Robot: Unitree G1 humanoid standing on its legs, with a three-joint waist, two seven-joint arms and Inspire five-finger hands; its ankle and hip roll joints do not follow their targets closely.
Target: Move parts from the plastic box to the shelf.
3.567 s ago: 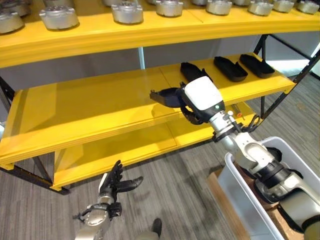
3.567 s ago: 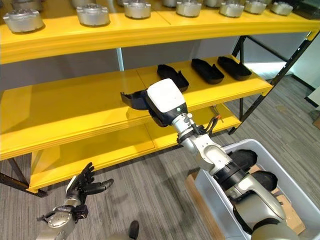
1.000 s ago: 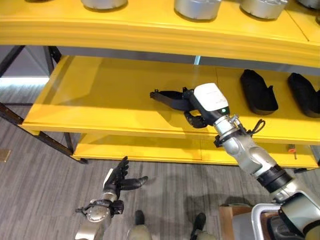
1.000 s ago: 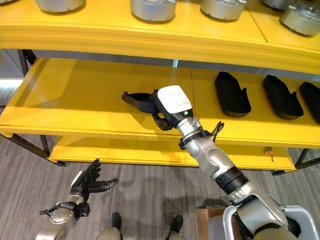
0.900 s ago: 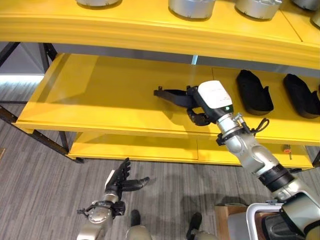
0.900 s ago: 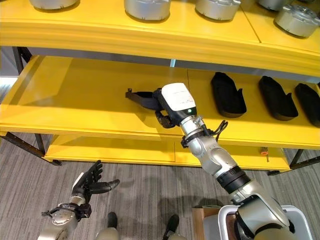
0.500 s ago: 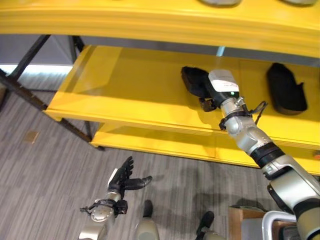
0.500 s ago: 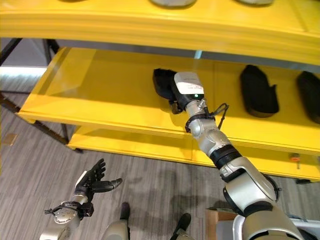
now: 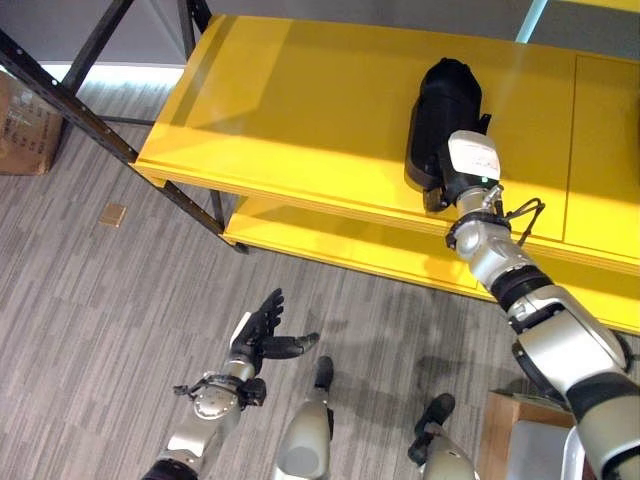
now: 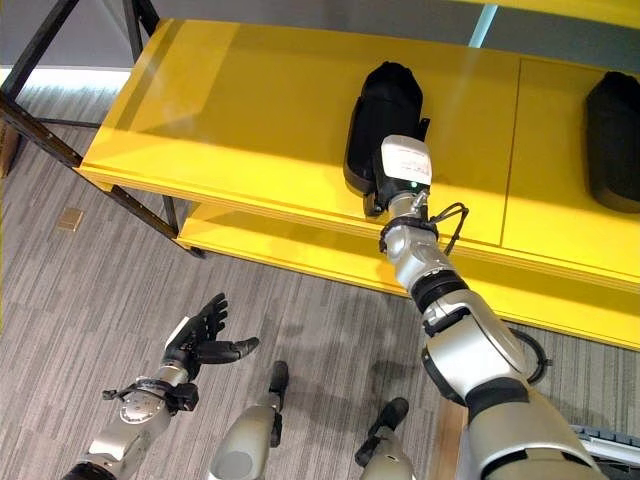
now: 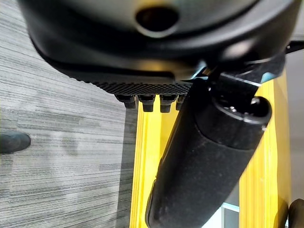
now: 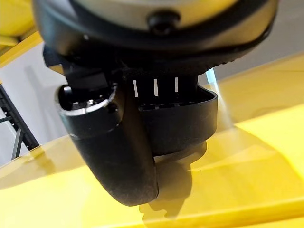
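The right hand (image 9: 452, 178) reaches onto the yellow shelf (image 9: 300, 110) and sits at the near end of a black part (image 9: 440, 115). The part lies flat on the shelf surface, its long axis running roughly from 12 to 6 o'clock in the head views, with the hand at its 6 o'clock end. In the right wrist view the thumb (image 12: 111, 147) is curled down over the near wall of the black part (image 12: 183, 126), and the fingers lie on the far side of that wall, so the hand pinches the part's rim. The part's underside touches the shelf there.

A second black part (image 10: 613, 100) lies on the same shelf level at 3 o'clock from the first, well apart from it. A lower shelf board (image 9: 330, 240) shows below the front edge of the main one.

The left hand (image 9: 258, 338) hangs low over the grey floor (image 9: 90, 340) at 7 o'clock from the shelf, well apart from it. Its fingers are spread and straight, the thumb stands out to the side, and it holds nothing.

A cardboard box (image 9: 30, 120) stands on the floor at 9 o'clock, just beside the dark shelf frame (image 9: 80, 110). A small tan scrap (image 9: 112, 214) lies on the floor near it.
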